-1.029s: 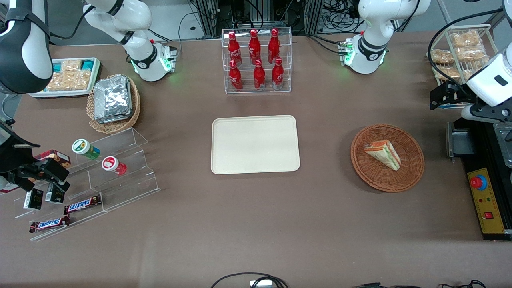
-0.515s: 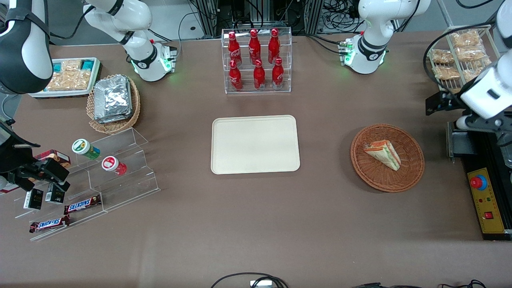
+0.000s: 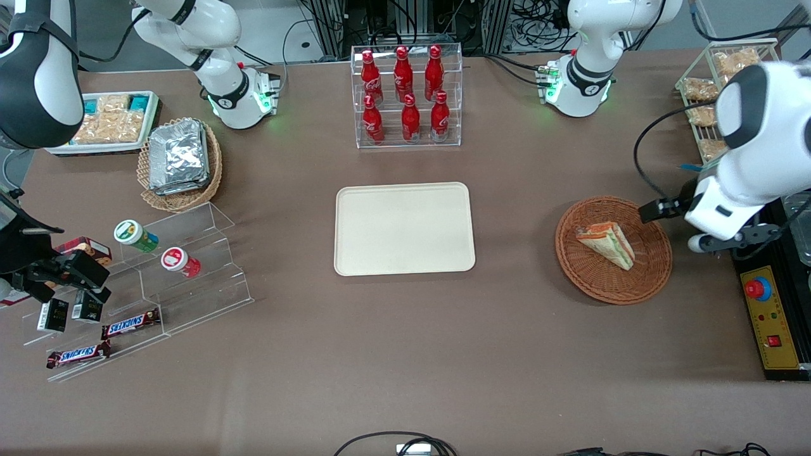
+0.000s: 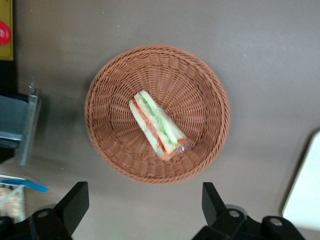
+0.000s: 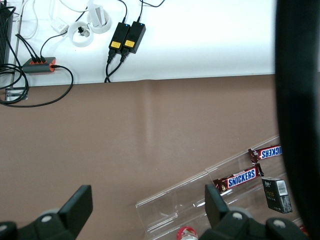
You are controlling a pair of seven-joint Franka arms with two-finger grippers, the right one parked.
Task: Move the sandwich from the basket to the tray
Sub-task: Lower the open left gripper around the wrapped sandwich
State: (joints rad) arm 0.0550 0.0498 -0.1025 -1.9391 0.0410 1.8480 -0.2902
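The sandwich [image 3: 607, 244], a wrapped wedge with red and green layers, lies in the round reddish-brown basket [image 3: 656, 278] toward the working arm's end of the table. The cream tray [image 3: 404, 228] sits bare at mid-table. My left gripper [image 3: 665, 210] hangs above the basket's rim at the edge toward the working arm's end. In the left wrist view the gripper [image 4: 144, 206] is open wide, with nothing between its black fingers [image 4: 75, 200]. It is above bare table just outside the basket [image 4: 105, 90], and the sandwich [image 4: 157, 125] lies apart from it. A corner of the tray [image 4: 306, 192] shows.
A clear rack of red bottles [image 3: 405, 95] stands farther from the front camera than the tray. A black control box with a red button [image 3: 758, 288] and a wire rack of snack bags [image 3: 703, 95] sit close to the basket. A tan basket of foil packs [image 3: 180, 158] and acrylic steps with snacks [image 3: 158, 278] lie toward the parked arm's end.
The left arm has swung from beside the wire rack toward the basket, nearer the front camera, bringing its gripper over the basket's rim. The sandwich, basket and tray have not moved.
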